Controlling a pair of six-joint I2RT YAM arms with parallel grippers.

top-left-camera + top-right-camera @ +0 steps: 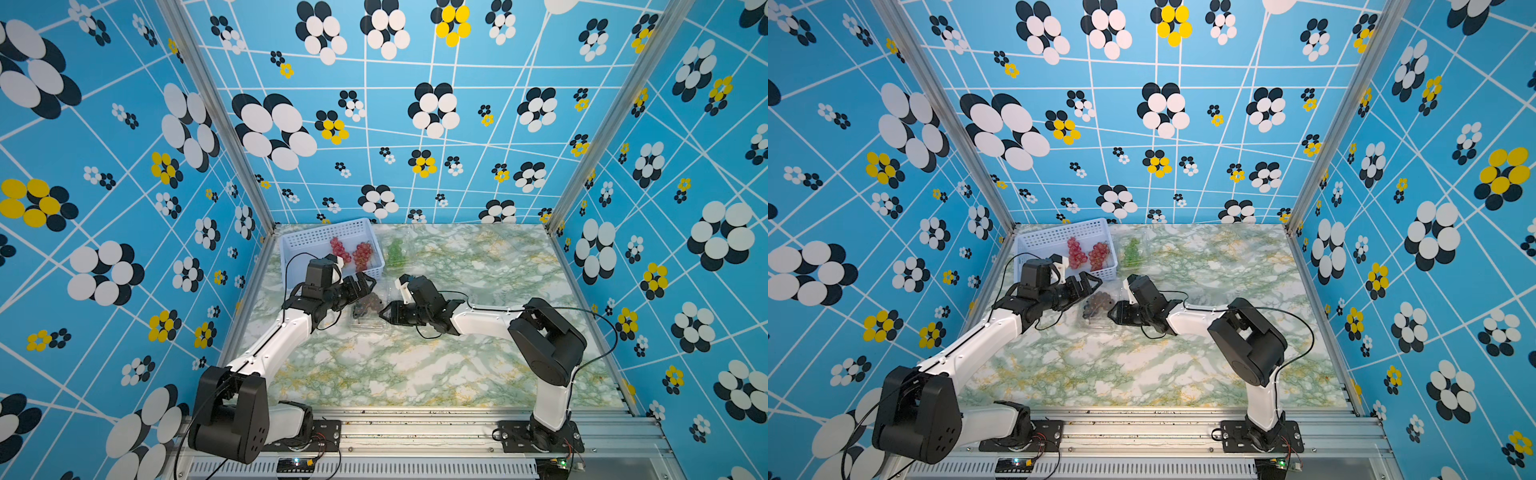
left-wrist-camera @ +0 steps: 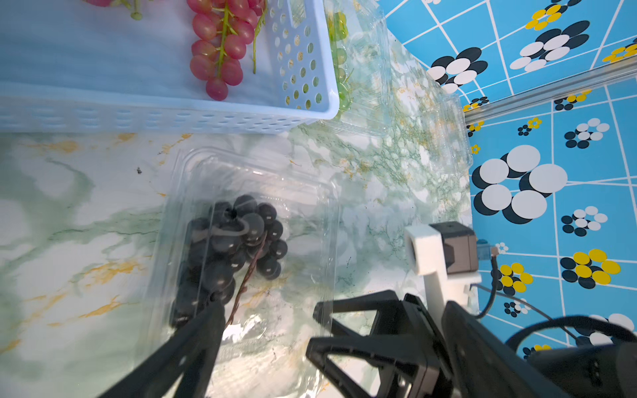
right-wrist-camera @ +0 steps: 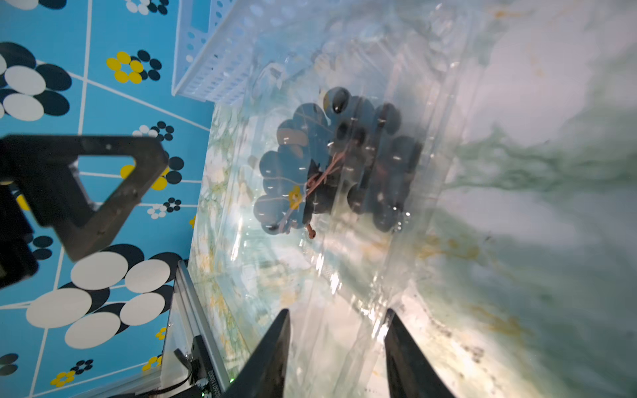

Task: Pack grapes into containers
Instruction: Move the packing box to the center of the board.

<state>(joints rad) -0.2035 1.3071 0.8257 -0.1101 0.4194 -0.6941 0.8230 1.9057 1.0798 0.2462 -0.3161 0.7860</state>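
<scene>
A dark blue-black bunch of grapes lies inside a clear container at mid-table, also seen in the left wrist view and the right wrist view. My left gripper hovers wide open just over the bunch's basket side; one of its fingers reaches to the berries. My right gripper is at the container's right edge, jaws apart with the clear plastic edge between them. A green bunch sits in a second clear container. Two pinkish-red bunches lie in the basket.
The pale blue perforated basket stands at the back left, close behind the left gripper. Another clear container, with nothing in it, lies near the back wall. Marbled table surface stretches to the right and front of the arms.
</scene>
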